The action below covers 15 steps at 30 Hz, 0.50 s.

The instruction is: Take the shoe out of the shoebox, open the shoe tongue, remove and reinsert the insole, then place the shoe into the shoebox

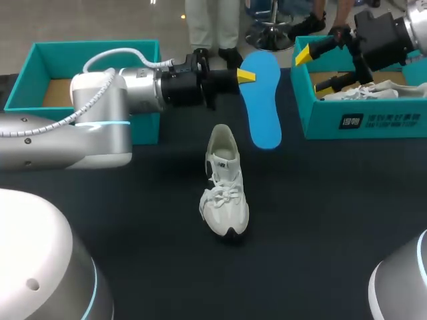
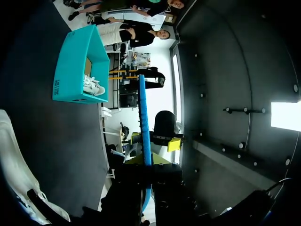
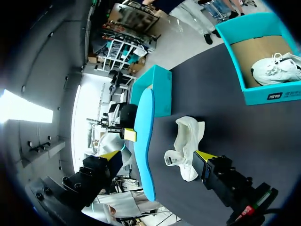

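Looking from the head view, the insole is out of the shoe on the table, clenched in the left gripper; the left wrist view shows it edge-on. In the right wrist view, the right gripper is spread and empty; reinsertion and boxing remain.

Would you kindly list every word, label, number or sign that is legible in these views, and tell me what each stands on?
Right shoebox, front wall: white print, too blurred to read.
White shoe on the table: small dark mark on its side, not legible.
Blue insole and left shoebox: no print visible.
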Each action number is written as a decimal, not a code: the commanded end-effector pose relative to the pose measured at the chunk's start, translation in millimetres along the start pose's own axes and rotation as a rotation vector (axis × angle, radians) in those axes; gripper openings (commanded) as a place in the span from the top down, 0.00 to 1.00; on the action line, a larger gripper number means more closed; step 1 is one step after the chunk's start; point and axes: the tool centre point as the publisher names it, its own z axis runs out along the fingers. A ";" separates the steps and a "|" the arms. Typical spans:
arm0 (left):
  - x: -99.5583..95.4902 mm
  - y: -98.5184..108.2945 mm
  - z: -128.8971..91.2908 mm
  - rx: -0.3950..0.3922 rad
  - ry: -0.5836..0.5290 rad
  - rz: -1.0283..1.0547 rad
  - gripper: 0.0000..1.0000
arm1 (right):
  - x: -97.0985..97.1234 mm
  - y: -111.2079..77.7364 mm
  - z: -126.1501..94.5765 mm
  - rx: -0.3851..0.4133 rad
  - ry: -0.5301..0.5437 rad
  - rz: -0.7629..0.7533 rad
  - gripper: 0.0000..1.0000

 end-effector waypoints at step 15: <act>7.4 -4.6 -6.5 -0.022 -0.024 0.053 1.00 | -14.9 1.7 -3.0 -0.017 0.311 -0.002 0.00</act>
